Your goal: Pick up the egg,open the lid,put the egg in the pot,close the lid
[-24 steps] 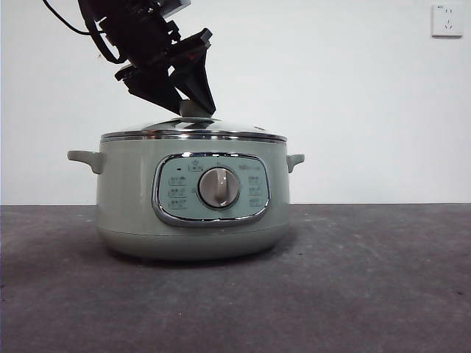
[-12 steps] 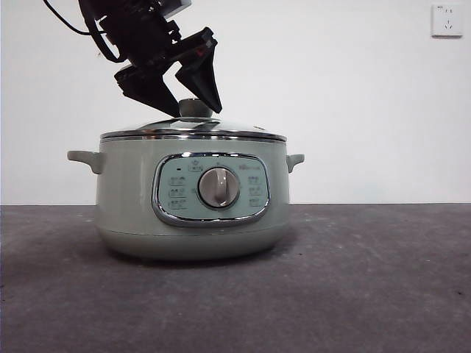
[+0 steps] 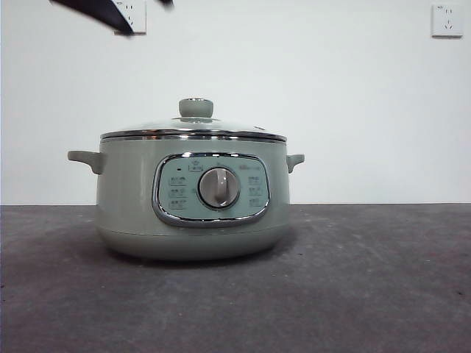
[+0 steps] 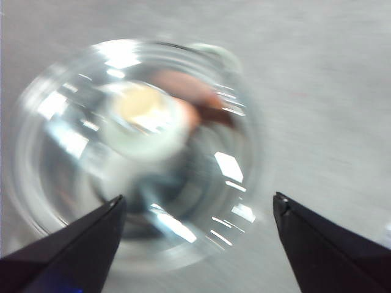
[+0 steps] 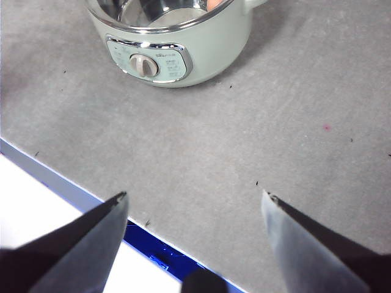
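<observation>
The pale green pot [image 3: 193,198] stands on the grey table with the glass lid [image 3: 193,129] shut on it, its knob [image 3: 196,108] free. My left gripper [image 4: 198,197] is open, empty and high above the lid [image 4: 226,165]; it shows only as a black tip [image 3: 96,11] at a top corner in the front view. The left wrist view is blurred. A brown-orange egg [image 4: 195,97] shows through the glass beside the knob [image 4: 143,119]. My right gripper [image 5: 194,195] is open and empty, well back from the pot [image 5: 201,49], near the table's front edge.
The table's front edge with a blue strip [image 5: 91,201] lies under my right gripper. Two wall sockets [image 3: 447,20] [image 3: 131,15] are on the white wall behind. Grey table [image 3: 368,279] stretches to the right of the pot.
My left gripper has opened off the lid's knob and risen up and left, almost out of the front view. The lid stays on the pot.
</observation>
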Robot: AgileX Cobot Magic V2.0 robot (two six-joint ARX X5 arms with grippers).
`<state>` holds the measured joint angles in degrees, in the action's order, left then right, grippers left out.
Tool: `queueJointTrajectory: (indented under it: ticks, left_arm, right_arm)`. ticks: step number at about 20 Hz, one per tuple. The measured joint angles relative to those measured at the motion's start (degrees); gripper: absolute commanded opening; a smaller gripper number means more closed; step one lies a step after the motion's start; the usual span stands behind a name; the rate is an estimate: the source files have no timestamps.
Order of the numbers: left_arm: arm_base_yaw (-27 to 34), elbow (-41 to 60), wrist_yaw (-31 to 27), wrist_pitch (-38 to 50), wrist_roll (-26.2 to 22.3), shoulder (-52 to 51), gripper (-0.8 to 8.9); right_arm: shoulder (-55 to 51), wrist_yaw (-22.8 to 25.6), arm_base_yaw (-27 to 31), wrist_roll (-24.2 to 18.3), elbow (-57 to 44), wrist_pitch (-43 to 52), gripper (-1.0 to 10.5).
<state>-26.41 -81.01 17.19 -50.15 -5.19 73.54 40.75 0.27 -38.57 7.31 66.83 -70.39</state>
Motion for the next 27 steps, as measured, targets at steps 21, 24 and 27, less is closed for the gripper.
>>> queueJointTrajectory:
  ticks: [21, 24, 27]
  left_arm:
    - [-0.02, -0.09, 5.51, -16.66, 2.89, -16.33, -0.08]
    - [-0.02, -0.09, 5.49, -16.66, 2.91, -16.33, -0.03]
    - [-0.02, -0.09, 5.46, -16.66, 2.91, -16.28, -0.03]
  right_arm:
    - [0.02, 0.0, 0.0, 0.0, 0.0, 1.03, -0.1]
    - [0.02, 0.26, 0.0, 0.9, 0.0, 1.03, 0.0]
    - [0.02, 0.35, 0.0, 1.33, 0.0, 1.03, 0.0]
